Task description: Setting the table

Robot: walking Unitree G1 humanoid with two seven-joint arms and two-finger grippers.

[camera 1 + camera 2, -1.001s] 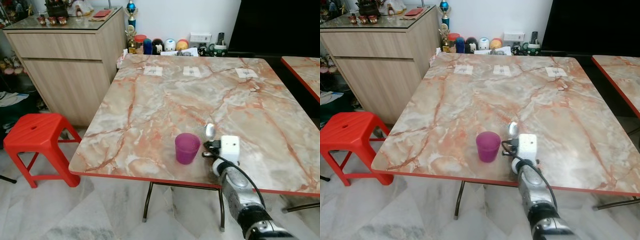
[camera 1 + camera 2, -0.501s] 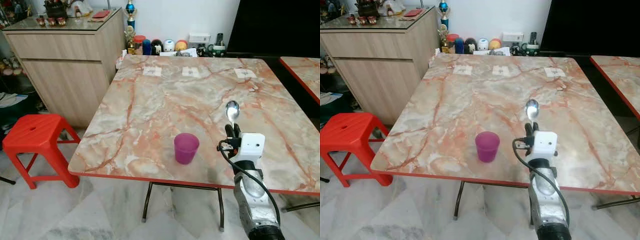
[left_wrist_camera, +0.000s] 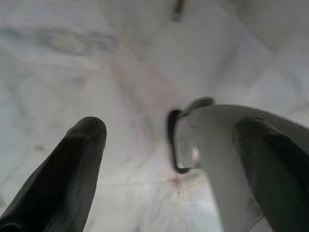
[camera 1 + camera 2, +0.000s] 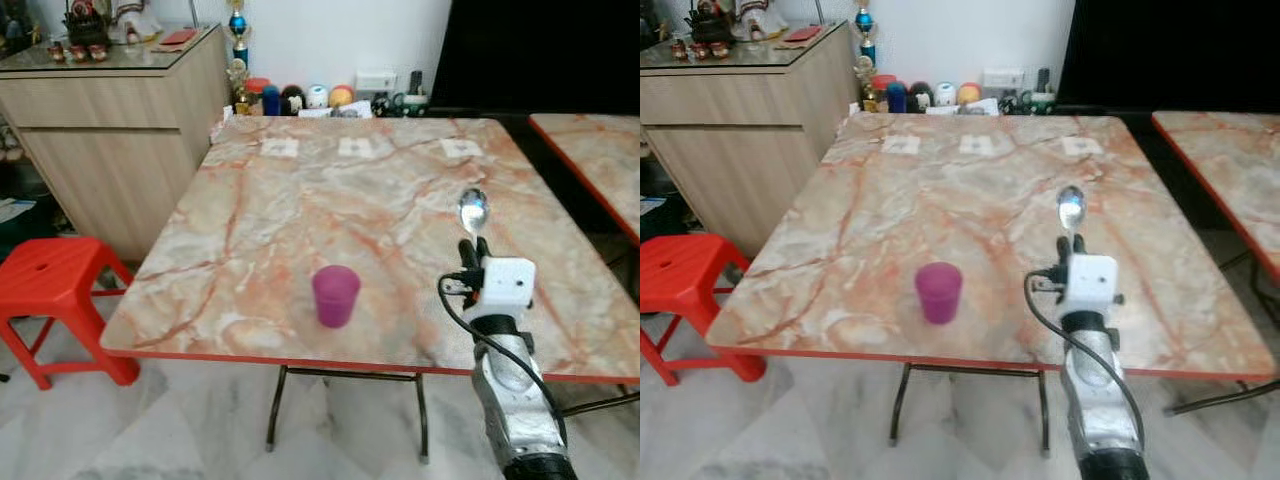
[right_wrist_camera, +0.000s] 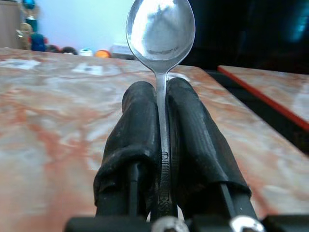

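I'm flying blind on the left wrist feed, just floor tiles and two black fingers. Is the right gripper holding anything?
Observer: Yes. The right gripper is shut on a metal spoon, bowl pointing up past the fingertips.
Operator: Where is it relative to the table?
Observer: It is raised above the near right part of the marble table, not resting on it.
Operator: Anything already set there?
Observer: A purple cup stands upright near the front edge, to the left of the spoon and apart from it.
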